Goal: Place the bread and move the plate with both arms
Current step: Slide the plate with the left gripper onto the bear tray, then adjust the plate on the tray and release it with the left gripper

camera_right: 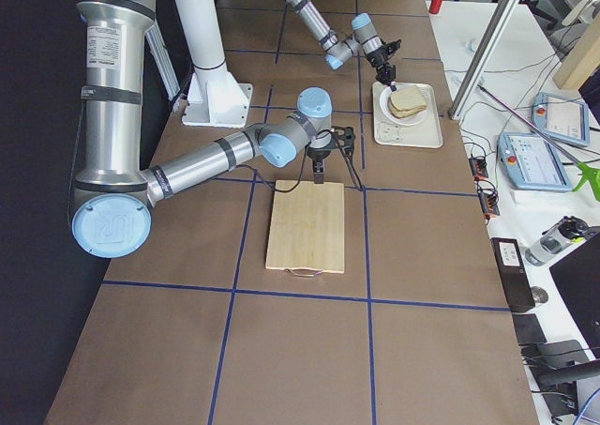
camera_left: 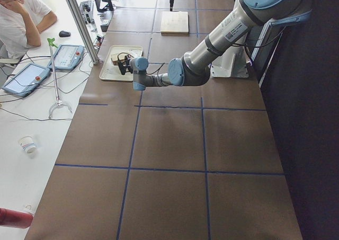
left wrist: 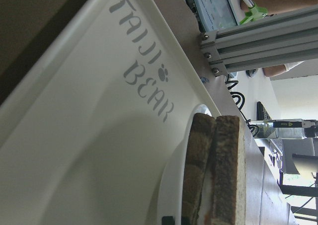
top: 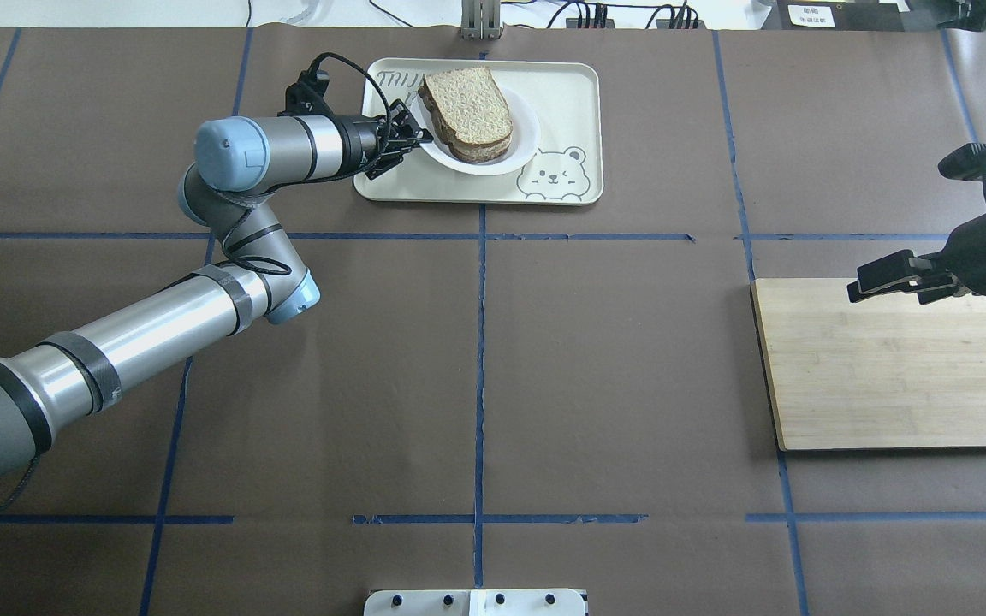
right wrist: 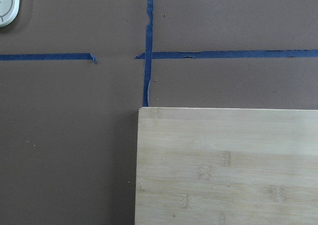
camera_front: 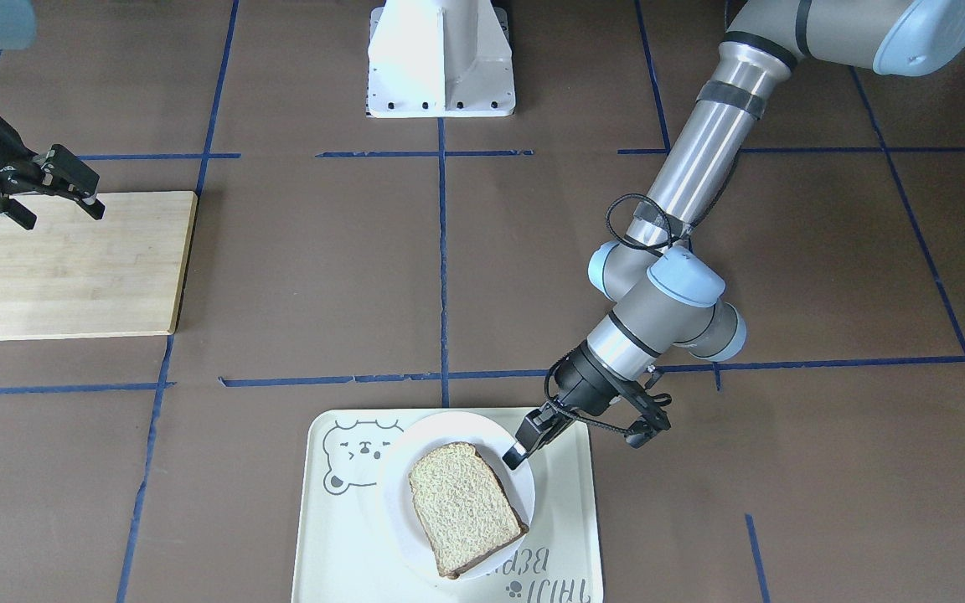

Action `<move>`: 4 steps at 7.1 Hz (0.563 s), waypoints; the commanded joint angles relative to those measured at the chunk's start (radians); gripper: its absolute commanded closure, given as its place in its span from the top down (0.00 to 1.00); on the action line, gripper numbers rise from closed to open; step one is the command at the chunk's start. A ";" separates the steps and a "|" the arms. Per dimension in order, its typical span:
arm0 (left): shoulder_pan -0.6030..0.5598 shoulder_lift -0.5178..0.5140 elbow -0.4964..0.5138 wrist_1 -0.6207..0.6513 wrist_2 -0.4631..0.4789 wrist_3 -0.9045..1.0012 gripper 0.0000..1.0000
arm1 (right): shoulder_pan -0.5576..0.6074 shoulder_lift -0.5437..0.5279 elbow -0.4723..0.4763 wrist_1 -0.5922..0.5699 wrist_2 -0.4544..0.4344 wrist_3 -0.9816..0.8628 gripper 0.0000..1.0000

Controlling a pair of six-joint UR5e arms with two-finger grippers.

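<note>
Wooden board (camera_right: 307,226): flat on the brown table.
Right gripper (camera_right: 321,170): over the board's far edge, on the near, large arm.
Cream tray (camera_right: 413,134): beyond the board's far right corner, well apart.
Plate (camera_right: 387,107): on that tray, bearing bread (camera_right: 409,99).
Left gripper (camera_right: 385,70): beyond the board, at the plate's far rim.
White pedestal (camera_right: 214,87): beyond the board's far left corner.
</note>
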 commanded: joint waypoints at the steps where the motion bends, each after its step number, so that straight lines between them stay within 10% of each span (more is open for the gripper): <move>1: 0.001 -0.015 0.024 0.002 0.001 0.000 0.00 | 0.000 0.000 -0.001 -0.002 0.000 0.000 1.00; 4: 0.007 -0.023 0.037 0.003 0.001 0.000 0.32 | 0.002 0.001 -0.001 0.000 0.000 0.000 1.00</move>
